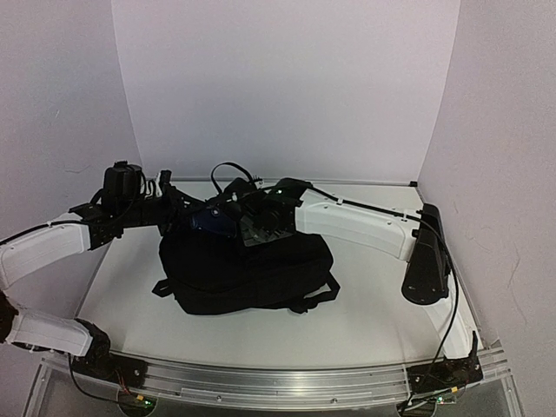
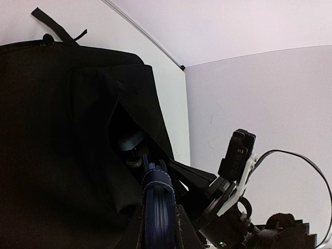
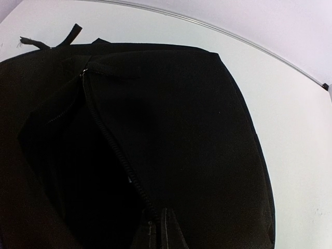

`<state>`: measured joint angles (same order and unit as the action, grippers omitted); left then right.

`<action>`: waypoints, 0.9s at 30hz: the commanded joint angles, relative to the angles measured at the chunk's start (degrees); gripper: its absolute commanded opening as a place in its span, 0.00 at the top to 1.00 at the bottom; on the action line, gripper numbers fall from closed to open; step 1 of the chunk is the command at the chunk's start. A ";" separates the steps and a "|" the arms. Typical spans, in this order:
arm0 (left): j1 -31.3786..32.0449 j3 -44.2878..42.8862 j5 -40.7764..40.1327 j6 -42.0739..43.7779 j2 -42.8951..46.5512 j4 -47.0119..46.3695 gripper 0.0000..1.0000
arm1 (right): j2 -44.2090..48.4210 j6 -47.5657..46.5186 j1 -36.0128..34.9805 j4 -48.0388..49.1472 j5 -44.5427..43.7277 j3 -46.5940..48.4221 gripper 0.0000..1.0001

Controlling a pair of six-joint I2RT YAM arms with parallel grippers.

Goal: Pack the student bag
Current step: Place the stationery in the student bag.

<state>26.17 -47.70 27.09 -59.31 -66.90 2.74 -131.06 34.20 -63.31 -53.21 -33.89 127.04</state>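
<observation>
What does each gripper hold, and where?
Left gripper: dark blue stitched item, by its near edge. Right gripper: shut at the student bag zipper; hold unclear.

A robot lab cell: bare white walls (image 1: 287, 87) around a table (image 1: 373, 306) with an aluminium rail (image 1: 278, 379).

A white desk (image 1: 365, 304) fills the floor of a small booth closed in by three plain panels: a back wall (image 1: 278, 87), a left wall (image 1: 52, 104) and a right wall (image 1: 504, 130), all matte and pale with a faint lilac cast. A thin dark seam (image 1: 365, 182) runs where the desk meets the back wall, ending in a small dark mark at the far right corner (image 2: 182, 67). An aluminium rail (image 1: 287, 378) edges the near side. The light is soft and even.
</observation>
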 commanded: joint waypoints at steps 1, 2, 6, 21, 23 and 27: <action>-0.13 -1.62 2.66 -4.53 -3.12 -9.78 1.00 | 6.03 3.77 0.29 3.99 0.65 -1.81 1.00; -0.09 -1.23 3.00 -5.61 -3.81 -11.02 1.00 | 6.37 4.17 0.33 4.58 0.81 -2.23 1.00; 0.66 0.17 2.21 -7.48 -6.27 -14.61 1.00 | 7.76 5.29 0.40 7.06 2.49 -3.95 1.00; 6.01 -1.78 -3.60 -9.93 -18.70 -19.95 1.00 | 10.20 6.93 0.46 11.10 4.29 -6.98 1.00; 6.53 -2.13 -3.72 -10.65 -20.48 -22.94 1.00 | 10.76 7.13 0.39 12.15 4.76 -8.38 1.00; 7.55 -2.84 -4.39 -11.71 -23.47 -29.09 1.00 | 12.32 7.53 0.46 14.00 5.42 -11.08 1.00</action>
<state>32.69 -47.87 23.85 -69.27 -88.22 -17.04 -124.75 40.30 -62.89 -43.49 -28.39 117.64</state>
